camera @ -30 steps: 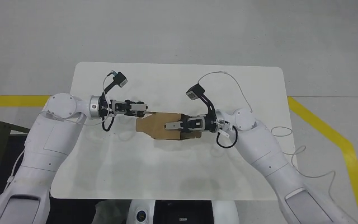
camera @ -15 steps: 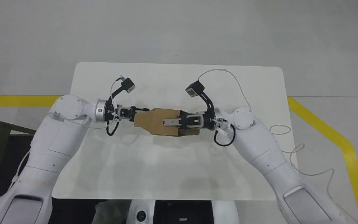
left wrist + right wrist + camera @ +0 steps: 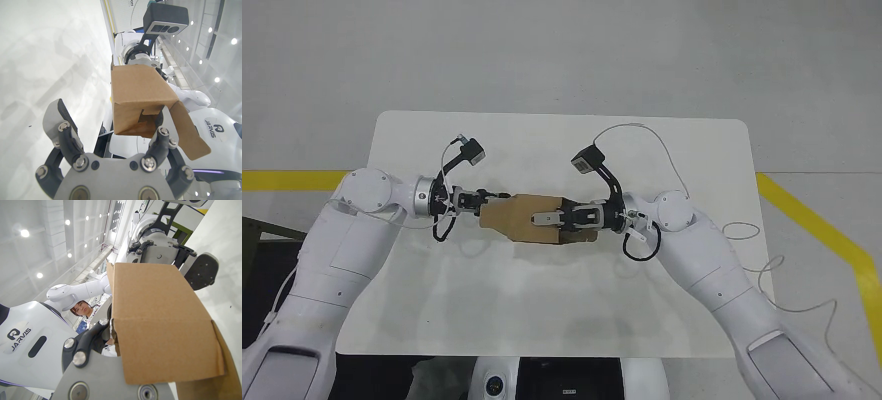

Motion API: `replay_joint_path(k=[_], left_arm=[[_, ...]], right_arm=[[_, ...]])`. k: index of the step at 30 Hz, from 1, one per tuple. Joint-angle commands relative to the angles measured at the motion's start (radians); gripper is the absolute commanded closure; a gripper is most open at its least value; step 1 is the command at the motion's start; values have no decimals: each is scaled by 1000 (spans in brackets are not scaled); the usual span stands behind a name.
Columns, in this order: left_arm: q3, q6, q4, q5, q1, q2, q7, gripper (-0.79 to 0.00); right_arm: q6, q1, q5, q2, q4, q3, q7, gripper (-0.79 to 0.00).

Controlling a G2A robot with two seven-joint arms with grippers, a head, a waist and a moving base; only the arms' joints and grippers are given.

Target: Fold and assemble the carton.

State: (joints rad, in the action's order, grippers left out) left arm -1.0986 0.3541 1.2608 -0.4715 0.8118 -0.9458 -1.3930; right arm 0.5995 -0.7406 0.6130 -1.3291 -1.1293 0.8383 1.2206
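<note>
The carton (image 3: pixel 514 216) is plain brown cardboard, opened into a rectangular sleeve and lying lengthwise left to right at the centre of the top view frame. In the left wrist view its near end is open, with small inner flaps partly folded in and one long flap (image 3: pixel 191 132) swung out toward the lower right

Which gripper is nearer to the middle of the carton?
Right. The right gripper grips the carton, reaching across its top towards the middle. The left gripper sits open at the carton's opposite end.
</note>
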Motion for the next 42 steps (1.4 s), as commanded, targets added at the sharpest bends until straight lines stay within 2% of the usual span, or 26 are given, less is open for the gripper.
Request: replay_joint_path(k=[1, 12, 17, 24, 42], left_arm=[[-4, 1, -6, -1, 0, 1, 0, -785], [-71, 6, -13, 4, 8, 16, 25, -785], [-82, 4, 30, 8, 18, 21, 19, -785], [-44, 2, 77, 70, 12, 17, 9, -785], [-17, -30, 3, 90, 0, 14, 6, -785]], right_arm=[[2, 0, -7, 2, 5, 6, -2, 0], [-16, -37, -155, 45, 1, 109, -47, 0], [-58, -70, -214, 61, -37, 137, -73, 0], [-67, -77, -214, 58, -68, 125, -89, 0], [-42, -54, -173, 50, -104, 110, -73, 0]])
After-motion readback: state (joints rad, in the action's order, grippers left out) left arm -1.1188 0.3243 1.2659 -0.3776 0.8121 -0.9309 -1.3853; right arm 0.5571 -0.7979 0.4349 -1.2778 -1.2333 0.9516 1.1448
